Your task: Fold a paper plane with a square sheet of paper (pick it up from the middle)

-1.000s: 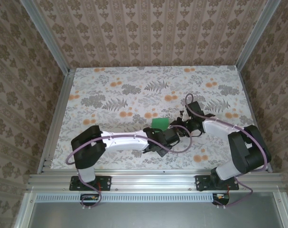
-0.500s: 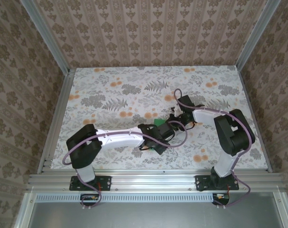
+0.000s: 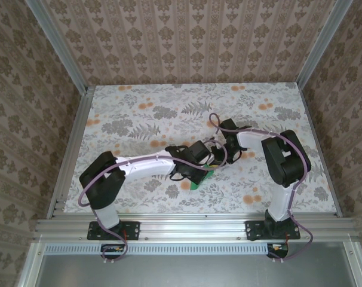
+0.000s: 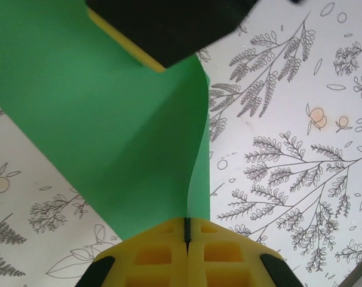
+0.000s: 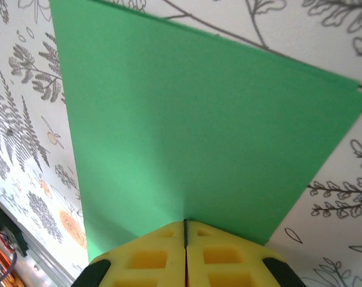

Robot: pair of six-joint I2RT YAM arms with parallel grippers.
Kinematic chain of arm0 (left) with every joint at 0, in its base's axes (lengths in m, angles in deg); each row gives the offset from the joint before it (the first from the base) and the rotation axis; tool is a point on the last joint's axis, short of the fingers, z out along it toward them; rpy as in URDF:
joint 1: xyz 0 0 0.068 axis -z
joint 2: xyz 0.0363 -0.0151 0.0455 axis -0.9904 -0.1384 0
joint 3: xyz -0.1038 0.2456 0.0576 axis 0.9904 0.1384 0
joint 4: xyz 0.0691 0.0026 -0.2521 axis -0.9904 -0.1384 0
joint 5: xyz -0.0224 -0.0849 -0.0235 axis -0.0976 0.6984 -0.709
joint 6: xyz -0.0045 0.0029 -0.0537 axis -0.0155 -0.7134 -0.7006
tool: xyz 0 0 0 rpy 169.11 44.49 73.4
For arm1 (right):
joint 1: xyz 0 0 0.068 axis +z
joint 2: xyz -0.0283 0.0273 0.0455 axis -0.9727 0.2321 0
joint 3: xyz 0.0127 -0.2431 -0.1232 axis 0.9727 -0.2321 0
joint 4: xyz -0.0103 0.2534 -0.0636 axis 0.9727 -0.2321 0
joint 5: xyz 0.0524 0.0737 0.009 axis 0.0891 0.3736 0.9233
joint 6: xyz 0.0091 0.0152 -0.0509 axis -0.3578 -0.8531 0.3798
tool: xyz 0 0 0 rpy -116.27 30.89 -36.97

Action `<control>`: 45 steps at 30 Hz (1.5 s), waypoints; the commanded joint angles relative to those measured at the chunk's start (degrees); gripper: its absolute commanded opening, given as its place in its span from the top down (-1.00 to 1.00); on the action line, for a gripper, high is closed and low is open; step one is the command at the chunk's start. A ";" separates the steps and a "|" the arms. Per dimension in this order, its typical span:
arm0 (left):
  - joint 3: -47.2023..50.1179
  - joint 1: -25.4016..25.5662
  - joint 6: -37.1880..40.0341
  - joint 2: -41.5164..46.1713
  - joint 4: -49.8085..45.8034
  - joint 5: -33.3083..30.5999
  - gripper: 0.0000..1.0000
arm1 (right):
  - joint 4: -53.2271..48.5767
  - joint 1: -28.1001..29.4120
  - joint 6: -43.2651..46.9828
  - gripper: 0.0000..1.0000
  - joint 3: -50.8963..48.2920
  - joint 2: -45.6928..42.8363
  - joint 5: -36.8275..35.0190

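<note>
My left gripper (image 4: pixel 187 230) is pinched fully together on one edge of the thin bright green sheet of paper (image 4: pixel 109 137), with the sheet caught in the seam where its yellow pads meet. My right gripper (image 5: pixel 185 230) is squeezed just as tight on another edge of the same sheet. The paper spans between my two wrists, above the floral-printed tabletop (image 3: pixel 139 113), near its middle and a little toward my bases. Two layers show at one corner.

White link shells and black joints make up the left arm (image 3: pixel 142 164) and right arm (image 3: pixel 285 156); purple cables (image 3: pixel 80 196) loop alongside. The left gripper (image 4: pixel 187 224) and right gripper (image 5: pixel 185 226) are yellow (moulded with square pockets).
</note>
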 commanded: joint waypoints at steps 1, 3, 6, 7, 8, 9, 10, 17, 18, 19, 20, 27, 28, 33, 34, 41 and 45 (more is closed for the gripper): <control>-0.95 -2.01 2.10 0.10 -0.34 4.77 1.00 | -5.13 0.27 5.09 0.82 2.46 1.74 -0.18; -0.99 -2.80 2.36 -0.44 0.13 5.92 1.00 | -5.57 0.25 5.66 0.81 3.18 2.13 0.08; -0.94 -3.52 2.78 -1.17 0.81 6.48 1.00 | -5.86 0.27 6.14 0.81 3.85 2.64 1.34; -1.09 -3.69 2.94 -1.60 0.80 6.48 1.00 | -5.87 0.29 6.31 0.81 3.91 2.66 1.37; -1.31 -3.94 3.13 -2.06 0.89 6.70 1.00 | -6.16 0.27 6.80 0.81 4.13 2.82 1.78; -1.59 -4.13 3.20 -2.52 1.00 7.13 1.00 | -6.43 0.27 7.02 0.81 4.31 2.94 1.80; -1.85 -4.20 3.53 -2.96 1.14 7.17 1.00 | -6.65 0.27 7.25 0.81 4.54 3.14 1.90; -1.22 -4.84 3.47 -3.69 2.67 4.78 1.00 | -8.22 0.27 8.50 0.81 5.88 3.75 2.27; -0.88 -5.09 3.39 -3.41 3.23 4.68 1.00 | -8.56 0.27 8.78 0.81 6.22 3.78 2.05; -0.86 -5.37 3.34 -3.31 3.34 4.93 1.00 | -9.01 0.27 9.06 0.81 6.46 3.85 1.75; -0.95 -5.55 3.44 -3.31 3.27 5.22 1.00 | -9.30 0.27 9.38 0.81 6.63 3.87 1.52; -1.46 -6.41 4.73 -4.13 2.72 6.32 1.00 | -10.76 0.28 11.02 0.82 7.91 4.58 1.59; -1.46 -6.60 4.83 -4.26 2.74 6.64 1.00 | -10.93 0.28 11.24 0.82 8.04 4.63 1.40; -2.38 -6.84 5.83 -5.06 1.96 6.13 1.00 | -11.60 0.18 11.75 0.82 8.57 4.75 1.46; -2.21 -6.97 5.93 -5.11 1.95 5.85 1.00 | -11.75 0.23 11.77 0.82 8.75 4.80 1.30; -2.68 -7.67 7.53 -5.75 1.76 6.07 1.00 | -12.14 0.18 12.12 0.81 9.07 4.65 2.05; -3.29 -8.03 8.21 -6.92 2.53 6.55 1.00 | -12.39 0.24 12.10 0.82 9.36 4.93 2.09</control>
